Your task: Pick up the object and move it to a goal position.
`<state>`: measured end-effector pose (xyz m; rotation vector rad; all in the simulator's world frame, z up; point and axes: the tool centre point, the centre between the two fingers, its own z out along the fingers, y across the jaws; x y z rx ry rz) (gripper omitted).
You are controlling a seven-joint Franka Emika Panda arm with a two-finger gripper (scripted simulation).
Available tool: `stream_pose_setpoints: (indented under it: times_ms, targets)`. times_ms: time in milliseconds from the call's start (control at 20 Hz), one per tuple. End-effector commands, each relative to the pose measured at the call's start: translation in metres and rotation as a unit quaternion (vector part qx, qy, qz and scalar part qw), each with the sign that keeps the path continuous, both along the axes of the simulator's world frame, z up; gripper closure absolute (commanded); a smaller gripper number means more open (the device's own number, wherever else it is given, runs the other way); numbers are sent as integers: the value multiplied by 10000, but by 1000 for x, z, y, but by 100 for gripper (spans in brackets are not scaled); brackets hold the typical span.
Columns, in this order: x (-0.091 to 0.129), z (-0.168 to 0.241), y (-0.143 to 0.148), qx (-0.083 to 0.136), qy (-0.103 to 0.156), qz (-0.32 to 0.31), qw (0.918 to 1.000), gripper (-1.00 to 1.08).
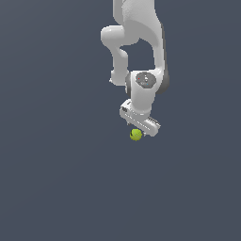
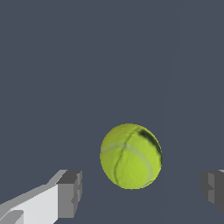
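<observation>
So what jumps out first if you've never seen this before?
The small yellow-green ball, the only bright thing against the plain dark grey ground. Right above it hangs the white robot arm, its claw open, the ball between the two grey fingertips without touching either.

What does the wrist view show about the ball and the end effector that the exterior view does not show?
Only the wrist view shows the pale seam lines and a dark patch on the ball, and the two fingers standing wide apart with the ball between them, touching neither. Only the exterior view shows the arm reaching down from above, with the end effector directly over the ball. Both views show the yellow-green ball on a plain dark surface, not grasped.
</observation>
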<state>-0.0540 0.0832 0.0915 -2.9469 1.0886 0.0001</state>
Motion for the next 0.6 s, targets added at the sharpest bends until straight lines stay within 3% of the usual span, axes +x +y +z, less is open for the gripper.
stream_pose_setpoints:
  times_ms: [0, 550]
  targets:
    - [0, 0, 0, 0, 0, 0, 10000, -92]
    - [-1, -36, 0, -1, 0, -18, 10000, -92]
